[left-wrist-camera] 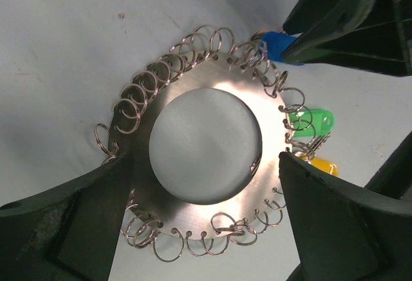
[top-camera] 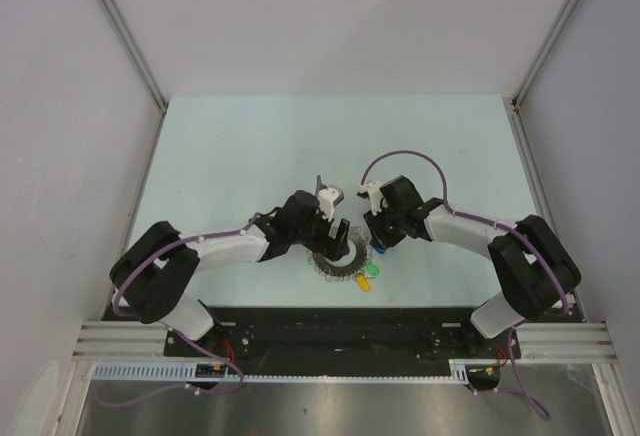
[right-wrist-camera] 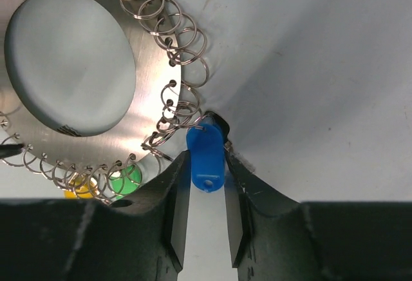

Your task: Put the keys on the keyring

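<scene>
The keyring (top-camera: 338, 264) is a flat silver disc with a big round hole, fringed with many small split rings; it lies between the two arms. In the left wrist view my left gripper (left-wrist-camera: 203, 165) spans the keyring (left-wrist-camera: 270, 120), a dark finger over each side of its rim. A green-tagged key (left-wrist-camera: 312, 118) and a yellow-tagged key (left-wrist-camera: 322, 165) hang at its right edge. My right gripper (right-wrist-camera: 205, 165) is part open around the blue tag of a key (right-wrist-camera: 206, 155), lying against the split rings at the keyring's (right-wrist-camera: 148, 81) edge. The key's metal blade is hidden.
The pale green table (top-camera: 250, 146) stretches back to white walls with metal corner posts. Both arms (top-camera: 210, 251) (top-camera: 470, 226) lean in toward the middle near the front edge, their wrists close together.
</scene>
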Controlling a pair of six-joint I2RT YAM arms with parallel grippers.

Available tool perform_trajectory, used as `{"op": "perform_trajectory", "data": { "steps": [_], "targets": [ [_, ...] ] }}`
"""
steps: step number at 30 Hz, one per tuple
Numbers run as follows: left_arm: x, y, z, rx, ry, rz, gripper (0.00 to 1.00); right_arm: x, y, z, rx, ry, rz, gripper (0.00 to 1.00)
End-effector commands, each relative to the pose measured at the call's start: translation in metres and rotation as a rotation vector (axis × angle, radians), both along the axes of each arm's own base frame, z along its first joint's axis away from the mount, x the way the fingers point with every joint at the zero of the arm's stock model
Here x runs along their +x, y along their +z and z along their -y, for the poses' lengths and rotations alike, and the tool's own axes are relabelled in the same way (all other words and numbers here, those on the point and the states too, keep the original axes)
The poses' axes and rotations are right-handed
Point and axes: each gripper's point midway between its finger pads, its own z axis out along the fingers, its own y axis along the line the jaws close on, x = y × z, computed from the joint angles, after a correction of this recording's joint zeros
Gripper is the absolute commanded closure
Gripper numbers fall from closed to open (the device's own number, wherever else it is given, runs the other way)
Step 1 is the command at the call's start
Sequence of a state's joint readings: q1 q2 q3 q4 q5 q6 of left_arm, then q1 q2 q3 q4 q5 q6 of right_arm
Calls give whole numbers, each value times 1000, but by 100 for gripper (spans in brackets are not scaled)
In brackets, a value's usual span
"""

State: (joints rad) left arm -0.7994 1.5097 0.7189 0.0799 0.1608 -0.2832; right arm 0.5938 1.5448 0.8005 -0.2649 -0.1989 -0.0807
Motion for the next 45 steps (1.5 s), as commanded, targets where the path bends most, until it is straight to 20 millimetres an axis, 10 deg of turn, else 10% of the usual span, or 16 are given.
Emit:
{"op": "perform_trajectory", "data": {
  "steps": [1,26,36,45],
  "targets": [
    [3,-10,0,28,41,-27,2,11,19,-9,42,-48,3,70],
    [17,-39,-61,232,247,-96,0,-54,-11,-12,-120,-193,-216,73],
    [17,17,-37,29,150,26,0,-20,36,-31,117,-107,-21,72],
    [9,58,-42,-49,121,122,0,-5,34,-50,233,-17,-9,72]
  ]
}}
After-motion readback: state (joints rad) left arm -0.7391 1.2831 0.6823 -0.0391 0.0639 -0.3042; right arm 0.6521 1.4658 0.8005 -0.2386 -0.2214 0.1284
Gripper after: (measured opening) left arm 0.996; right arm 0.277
